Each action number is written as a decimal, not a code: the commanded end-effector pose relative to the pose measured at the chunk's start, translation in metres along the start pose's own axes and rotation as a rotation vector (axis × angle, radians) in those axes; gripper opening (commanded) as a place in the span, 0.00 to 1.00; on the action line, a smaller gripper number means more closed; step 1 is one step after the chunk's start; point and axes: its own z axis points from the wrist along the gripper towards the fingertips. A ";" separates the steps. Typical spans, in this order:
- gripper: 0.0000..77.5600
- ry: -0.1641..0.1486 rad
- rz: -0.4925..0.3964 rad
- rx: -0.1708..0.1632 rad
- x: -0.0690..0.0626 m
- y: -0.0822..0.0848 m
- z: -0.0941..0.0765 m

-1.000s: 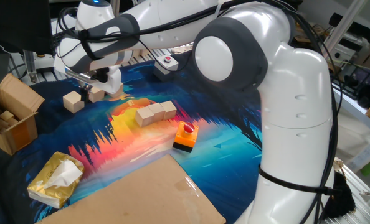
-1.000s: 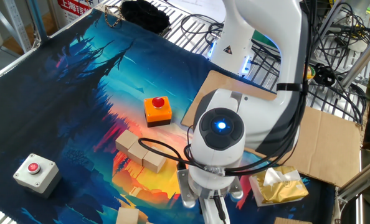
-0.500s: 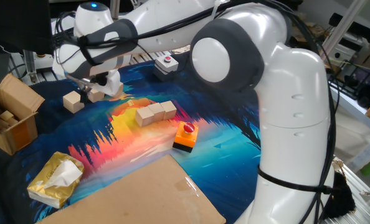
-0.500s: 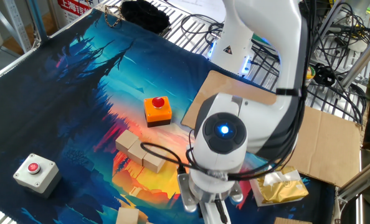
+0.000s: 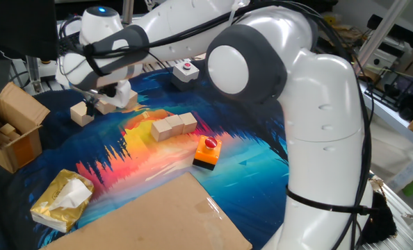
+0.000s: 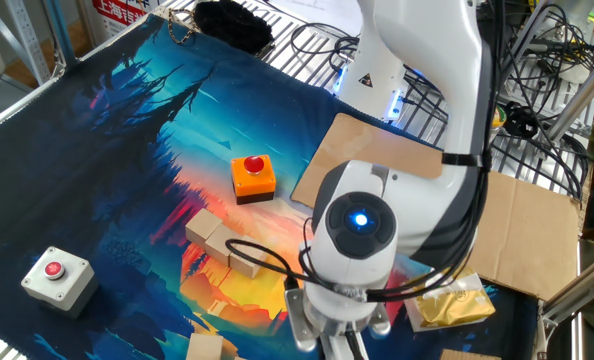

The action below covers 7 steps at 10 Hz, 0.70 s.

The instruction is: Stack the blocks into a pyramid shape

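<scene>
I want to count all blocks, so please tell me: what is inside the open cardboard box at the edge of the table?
Inside the cardboard box one pale wooden block shows near the top. The box's walls and flaps hide the bottom, so more blocks there cannot be ruled out.

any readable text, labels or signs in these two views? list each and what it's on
Red-and-white sign at the top edge of the other view: characters printed on it, cropped and too blurred to read.
Black warning-triangle sticker on the robot base: a symbol only, no legible words.
Blocks, orange button box, grey button box, cardboard box: no text visible.
</scene>
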 end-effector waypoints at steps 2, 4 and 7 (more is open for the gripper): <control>0.01 -0.003 0.020 -0.004 -0.001 0.011 0.002; 0.01 -0.003 0.028 -0.005 -0.007 0.018 0.001; 0.01 -0.008 0.026 -0.009 -0.016 0.027 0.002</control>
